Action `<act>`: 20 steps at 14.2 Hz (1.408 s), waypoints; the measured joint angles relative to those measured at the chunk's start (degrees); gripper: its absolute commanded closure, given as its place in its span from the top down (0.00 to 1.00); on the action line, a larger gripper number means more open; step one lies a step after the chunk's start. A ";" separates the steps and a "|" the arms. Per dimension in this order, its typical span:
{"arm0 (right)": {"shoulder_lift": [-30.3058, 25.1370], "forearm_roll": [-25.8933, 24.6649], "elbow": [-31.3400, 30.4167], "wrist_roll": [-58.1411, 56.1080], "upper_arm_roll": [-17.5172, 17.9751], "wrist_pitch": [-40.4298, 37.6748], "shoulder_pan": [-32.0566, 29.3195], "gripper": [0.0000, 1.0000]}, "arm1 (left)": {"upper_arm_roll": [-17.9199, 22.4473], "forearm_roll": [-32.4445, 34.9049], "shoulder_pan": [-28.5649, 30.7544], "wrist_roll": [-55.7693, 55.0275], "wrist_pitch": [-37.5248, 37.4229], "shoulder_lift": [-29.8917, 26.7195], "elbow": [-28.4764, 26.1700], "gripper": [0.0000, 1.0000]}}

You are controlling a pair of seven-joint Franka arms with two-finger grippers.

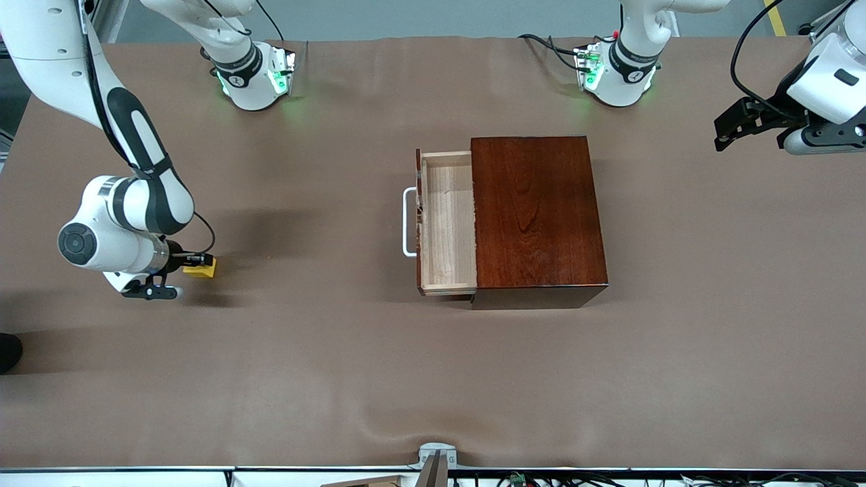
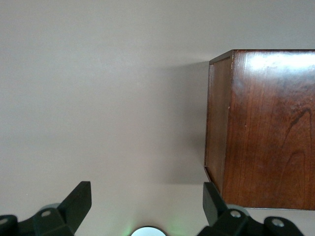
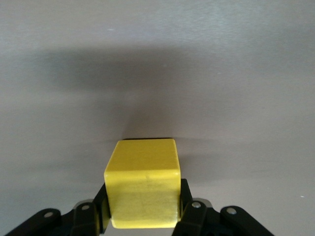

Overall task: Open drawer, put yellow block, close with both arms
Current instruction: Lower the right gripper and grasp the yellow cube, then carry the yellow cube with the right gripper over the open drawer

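Right wrist view: small bright-yellow cube sits between the two black fingers of the right gripper, which are drawn in against its two opposite sides. Cube looks to be on the brown table or barely off it; cannot tell which.

Front view: right gripper and yellow cube are low at the right arm's end of the table, well apart from the glossy dark reddish-brown wooden box. From the cube, the pale light-wood drawer tray lies at about 3 o'clock, a shade toward 2. Drawer is pulled out partway, its white U-shaped bar handle facing the cube's end. Tray's long axis runs 12 to 6; its open mouth is a narrow strip before the box top covers it. Tray looks empty.

Judgement: coming move is a lift, then a carry along the 3 o'clock line and a drop into that strip. Right arm is the one on the job. Handle and drawer front stand first on the path, so the cube needs height to pass over them. Nothing else lies between.

Left gripper hangs in the air toward the left arm's end, at about 2 o'clock from the box, waiting, its fingers spread wide and empty. Left wrist view shows a corner of the box and bare table.
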 measured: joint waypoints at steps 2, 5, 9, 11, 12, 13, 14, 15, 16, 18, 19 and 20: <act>-1.49 0.01 0.40 0.05 0.82 -1.39 0.15 0.00 | -0.02 0.00 0.00 0.00 0.00 0.00 0.00 1.00; -4.34 0.88 1.28 0.91 1.23 -4.28 0.24 0.00 | -0.04 0.00 0.00 0.01 0.00 0.00 0.00 1.00; -6.48 3.97 6.60 4.31 1.50 -14.65 1.44 0.00 | -0.05 0.00 0.00 0.01 0.00 0.00 0.00 1.00; -7.23 4.94 8.55 7.84 1.58 -17.91 2.88 0.00 | -0.06 0.00 0.00 0.01 0.00 0.00 0.00 1.00; -7.63 5.60 9.00 10.02 1.61 -18.69 3.78 0.00 | -0.06 0.00 0.00 0.01 0.00 0.00 0.00 1.00; -8.16 6.22 9.19 12.39 1.64 -19.46 4.82 0.00 | -0.06 0.00 0.00 0.01 0.00 0.00 0.00 1.00; -8.79 6.60 9.26 15.04 1.69 -20.17 5.93 0.00 | -0.07 0.00 0.00 0.01 0.00 0.00 0.00 1.00; -9.49 6.89 9.40 18.05 1.74 -20.74 7.18 0.00 | -0.07 0.00 0.00 0.01 0.00 0.00 0.00 1.00; -10.32 6.96 9.61 21.76 1.80 -21.54 8.65 0.00 | -0.09 0.00 0.00 0.01 0.00 0.00 0.00 1.00; -11.84 7.23 10.58 30.02 1.94 -23.99 12.10 0.00 | -0.13 0.00 -0.01 0.01 0.00 0.00 0.00 1.00; -12.31 7.87 11.49 34.05 1.98 -25.32 13.88 0.00 | -0.15 0.00 -0.01 0.01 0.00 0.00 0.00 1.00; -12.63 8.67 12.59 37.97 2.02 -26.56 15.61 0.00 | -0.17 0.00 -0.01 0.01 0.00 0.00 0.00 1.00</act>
